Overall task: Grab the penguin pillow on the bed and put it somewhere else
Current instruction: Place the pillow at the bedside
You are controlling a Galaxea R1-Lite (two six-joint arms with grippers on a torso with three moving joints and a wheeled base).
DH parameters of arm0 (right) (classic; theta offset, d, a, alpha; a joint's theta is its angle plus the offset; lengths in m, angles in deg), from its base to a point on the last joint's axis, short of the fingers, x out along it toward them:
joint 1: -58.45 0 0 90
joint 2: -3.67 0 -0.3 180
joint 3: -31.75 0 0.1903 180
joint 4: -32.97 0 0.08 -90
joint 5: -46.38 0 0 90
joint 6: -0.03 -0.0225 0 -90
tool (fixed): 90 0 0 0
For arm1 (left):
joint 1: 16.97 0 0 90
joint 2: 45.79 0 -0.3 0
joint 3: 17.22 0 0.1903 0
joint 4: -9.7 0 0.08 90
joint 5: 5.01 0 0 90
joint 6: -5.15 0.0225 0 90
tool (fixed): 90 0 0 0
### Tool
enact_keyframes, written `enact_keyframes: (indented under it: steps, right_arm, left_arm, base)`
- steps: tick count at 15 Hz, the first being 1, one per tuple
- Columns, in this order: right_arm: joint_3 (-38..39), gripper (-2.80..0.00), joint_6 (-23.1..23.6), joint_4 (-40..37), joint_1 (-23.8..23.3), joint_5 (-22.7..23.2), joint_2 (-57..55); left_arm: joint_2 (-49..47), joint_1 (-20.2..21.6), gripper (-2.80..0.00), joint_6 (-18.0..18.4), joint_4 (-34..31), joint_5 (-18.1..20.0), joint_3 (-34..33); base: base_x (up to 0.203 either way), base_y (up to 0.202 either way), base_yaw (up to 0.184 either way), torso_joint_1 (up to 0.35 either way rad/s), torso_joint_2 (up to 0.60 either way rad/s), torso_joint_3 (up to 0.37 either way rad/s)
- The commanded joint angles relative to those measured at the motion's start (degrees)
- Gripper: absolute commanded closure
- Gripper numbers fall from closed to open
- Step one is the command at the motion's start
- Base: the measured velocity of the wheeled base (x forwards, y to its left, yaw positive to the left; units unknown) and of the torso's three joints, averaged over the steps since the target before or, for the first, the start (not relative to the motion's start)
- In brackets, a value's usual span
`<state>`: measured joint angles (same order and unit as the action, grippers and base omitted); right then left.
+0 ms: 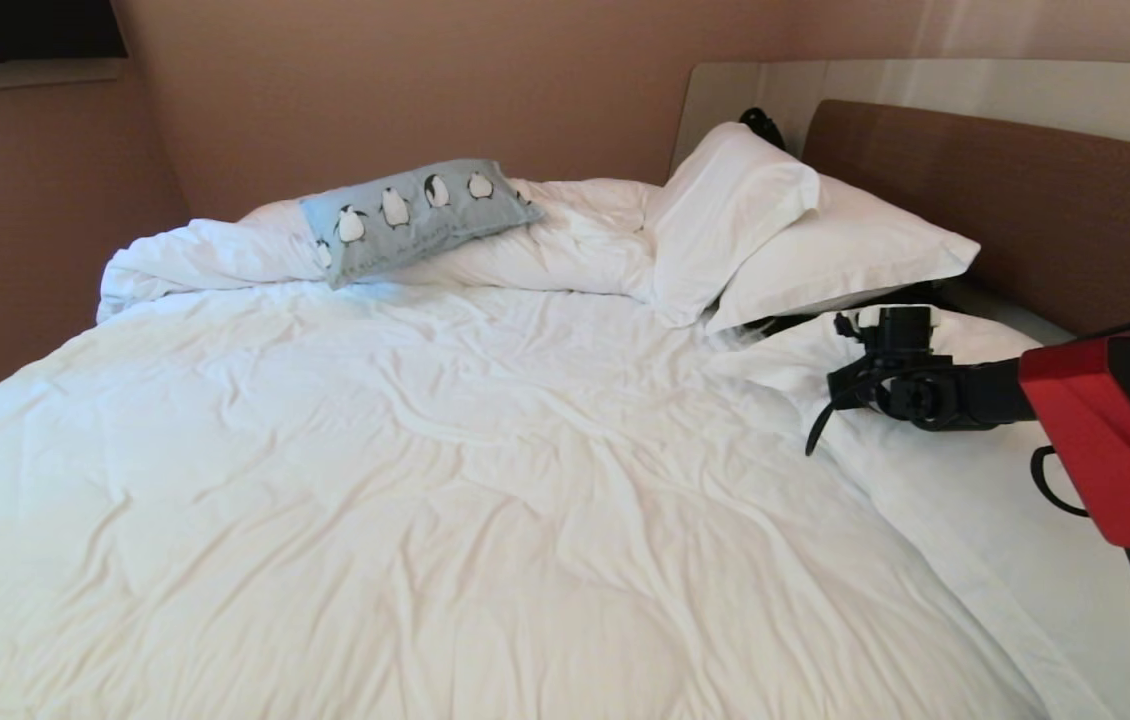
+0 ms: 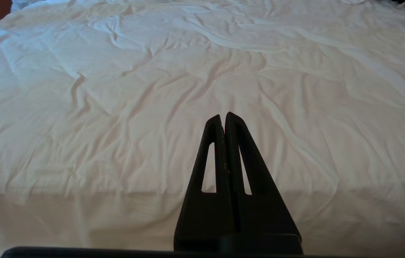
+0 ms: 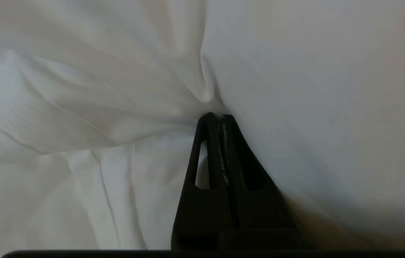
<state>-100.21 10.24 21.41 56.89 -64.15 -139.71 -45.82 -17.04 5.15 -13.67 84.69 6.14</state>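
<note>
The penguin pillow [image 1: 417, 217], light blue-grey with a row of black-and-white penguins, lies on the bunched duvet at the far left of the bed [image 1: 485, 480]. My right arm [image 1: 925, 390] reaches in from the right, far from that pillow, just below the two white pillows [image 1: 785, 235]. In the right wrist view my right gripper [image 3: 217, 115] is shut, its tips pinching a gathered fold of white bedding [image 3: 123, 107]. My left gripper [image 2: 223, 115] is shut and empty, over the bed's near edge.
A brown headboard [image 1: 1015, 195] with a pale surround runs along the right. Brown walls close off the far side and the left. The rumpled white duvet [image 2: 202, 71] covers the bed's middle. A dark object [image 1: 760, 122] shows behind the white pillows.
</note>
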Motion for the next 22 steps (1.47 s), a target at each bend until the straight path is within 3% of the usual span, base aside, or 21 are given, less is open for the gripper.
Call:
enact_keyframes:
  steps: [1,7,22]
  right_arm:
    - [-0.3,0.0,0.1,0.0,-2.2,-0.2,0.5]
    - [-1.5,0.0,0.3,-0.1,-7.3,-0.2,2.7]
    - [-1.4,0.0,0.0,-0.2,-14.6,-0.9,10.6]
  left_arm:
    - [0.0,0.0,0.0,0.0,0.0,0.0,0.0]
    - [0.0,0.0,0.0,0.0,0.0,0.0,0.0]
    - [-0.1,0.0,0.0,0.0,0.0,0.0,0.0]
  base:
    - [0.0,0.0,0.0,0.0,0.0,0.0]
    - [0.0,0.0,0.0,0.0,0.0,0.0]
    - [0.0,0.0,0.0,0.0,0.0,0.0]
